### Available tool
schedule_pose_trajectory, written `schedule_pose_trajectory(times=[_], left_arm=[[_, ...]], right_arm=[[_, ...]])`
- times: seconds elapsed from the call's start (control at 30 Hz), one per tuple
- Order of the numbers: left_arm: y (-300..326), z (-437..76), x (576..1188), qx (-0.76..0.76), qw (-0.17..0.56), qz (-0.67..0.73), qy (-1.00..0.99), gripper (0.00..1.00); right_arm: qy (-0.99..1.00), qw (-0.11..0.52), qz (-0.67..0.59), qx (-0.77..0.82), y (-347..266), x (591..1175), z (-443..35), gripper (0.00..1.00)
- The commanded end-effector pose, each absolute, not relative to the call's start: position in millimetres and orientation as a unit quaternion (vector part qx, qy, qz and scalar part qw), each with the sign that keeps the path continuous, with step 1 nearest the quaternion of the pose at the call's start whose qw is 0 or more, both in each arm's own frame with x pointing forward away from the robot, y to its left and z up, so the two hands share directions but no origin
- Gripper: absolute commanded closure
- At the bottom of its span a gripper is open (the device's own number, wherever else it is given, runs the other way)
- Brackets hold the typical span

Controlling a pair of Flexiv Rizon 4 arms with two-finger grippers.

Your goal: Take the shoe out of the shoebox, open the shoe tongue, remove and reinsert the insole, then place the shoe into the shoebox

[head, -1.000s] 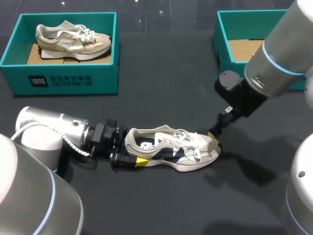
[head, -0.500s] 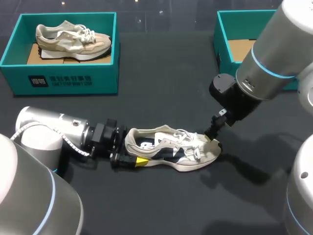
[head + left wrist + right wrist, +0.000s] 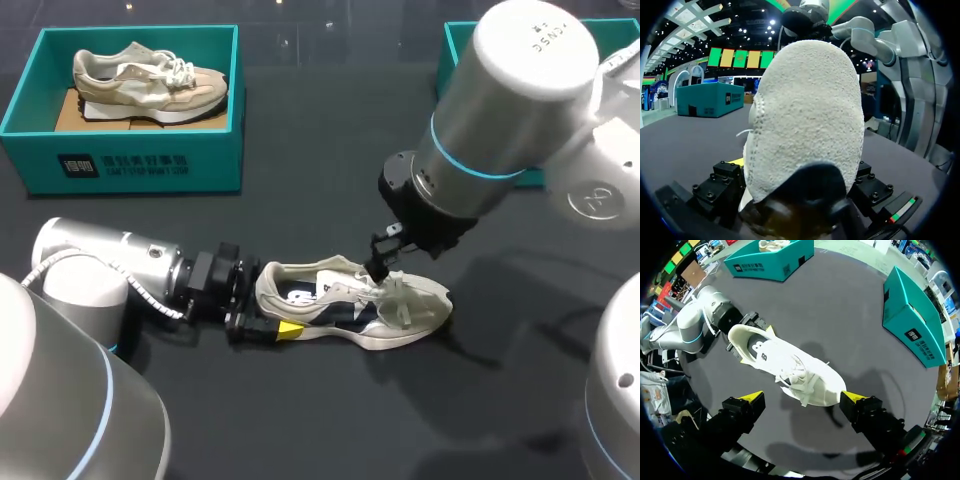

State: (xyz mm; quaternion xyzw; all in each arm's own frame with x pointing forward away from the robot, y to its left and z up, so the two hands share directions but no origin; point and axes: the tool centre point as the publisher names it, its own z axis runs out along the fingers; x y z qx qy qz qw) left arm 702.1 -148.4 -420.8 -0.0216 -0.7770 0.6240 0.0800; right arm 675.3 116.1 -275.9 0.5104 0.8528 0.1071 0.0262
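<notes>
A cream and dark-blue shoe (image 3: 350, 310) lies on its sole on the dark table, toe pointing right. My left gripper (image 3: 262, 318) lies low behind it with a finger on each side of the heel, shut on it. In the left wrist view the heel (image 3: 807, 115) fills the space between the finger blocks. My right gripper (image 3: 383, 265) hangs just over the laces and tongue. In the right wrist view the shoe (image 3: 790, 367) sits ahead of the right gripper (image 3: 803, 397), whose yellow tips stand wide open and touch nothing. The left gripper (image 3: 758, 345) also shows there at the heel.
A teal shoebox (image 3: 130, 160) at the back left holds a second beige shoe (image 3: 150, 80). Another teal shoebox (image 3: 460, 100) stands at the back right, partly hidden by my right arm. Bare table lies in front of and to the right of the shoe.
My right arm has swung left, carrying its gripper from the shoe's toe to above the laces. The left gripper and the shoe have stayed put.
</notes>
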Motion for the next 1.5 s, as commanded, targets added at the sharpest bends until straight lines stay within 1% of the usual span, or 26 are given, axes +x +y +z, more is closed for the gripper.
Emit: schedule_pose_trajectory(times=[0.03,0.07,0.1,0.17,0.23,0.57,0.93,1.2,1.5], left_arm=[[-150.0,-422.4,704.7,-0.022,0.080,0.623,-0.777,1.00],[-150.0,-422.4,704.7,-0.022,0.080,0.623,-0.777,1.00],[-150.0,-422.4,704.7,-0.022,0.080,0.623,-0.777,1.00],[-150.0,-422.4,704.7,-0.022,0.080,0.623,-0.777,1.00],[-150.0,-422.4,704.7,-0.022,0.080,0.623,-0.777,1.00],[-150.0,-422.4,704.7,-0.022,0.080,0.623,-0.777,1.00],[-150.0,-422.4,704.7,-0.022,0.080,0.623,-0.777,1.00],[-150.0,-422.4,704.7,-0.022,0.080,0.623,-0.777,1.00],[-150.0,-422.4,704.7,-0.022,0.080,0.623,-0.777,1.00]], right_arm=[[0.853,0.027,0.105,0.511,118.6,676.6,-277.7,0.00],[0.853,0.027,0.105,0.511,118.6,676.6,-277.7,0.00],[0.842,0.040,0.080,0.532,129.3,678.5,-280.9,0.00],[0.832,0.050,0.077,0.547,147.6,680.6,-283.5,0.00],[0.815,0.063,0.047,0.574,164.6,683.8,-285.8,0.00],[0.774,0.084,0.021,0.627,221.9,693.4,-287.2,0.00],[0.774,0.084,0.021,0.627,221.9,693.4,-287.2,0.00],[0.732,0.120,0.022,0.670,213.6,685.9,-298.6,0.00],[0.716,0.122,0.016,0.687,203.9,689.4,-311.2,0.00]])
